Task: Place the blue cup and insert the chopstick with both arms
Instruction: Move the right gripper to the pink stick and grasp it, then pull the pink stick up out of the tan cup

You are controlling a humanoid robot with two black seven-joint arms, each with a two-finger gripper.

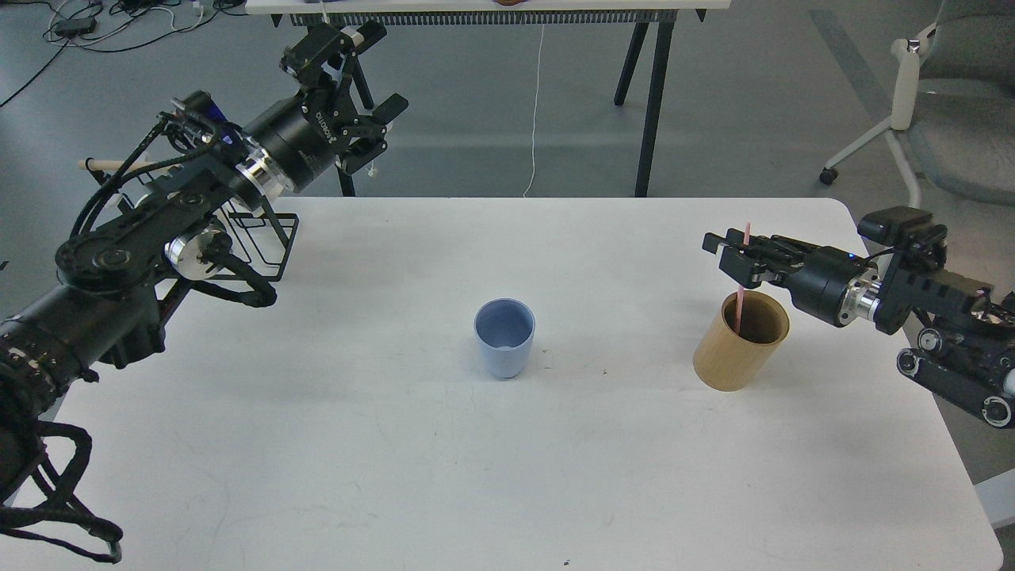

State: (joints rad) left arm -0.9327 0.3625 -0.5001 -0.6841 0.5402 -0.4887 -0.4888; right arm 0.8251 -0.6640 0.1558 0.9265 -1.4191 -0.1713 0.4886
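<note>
Two cups and one thin stick on a white table [396, 444].

One blue cup [504, 339] stands upright near the middle of the table, smooth and dull, narrower at the bottom. One tan wooden tube [740, 342] stands near the right edge, round and open on top. One pink chopstick [742, 277] is straight and thin, with its low end inside the tube. The right gripper [729, 258] has its fingers closed around the stick's upper part. The left gripper [349, 83] hangs past the table's far left corner, fingers spread wide, holding nothing. A black wire rack [266, 238] sits at that corner.
</note>
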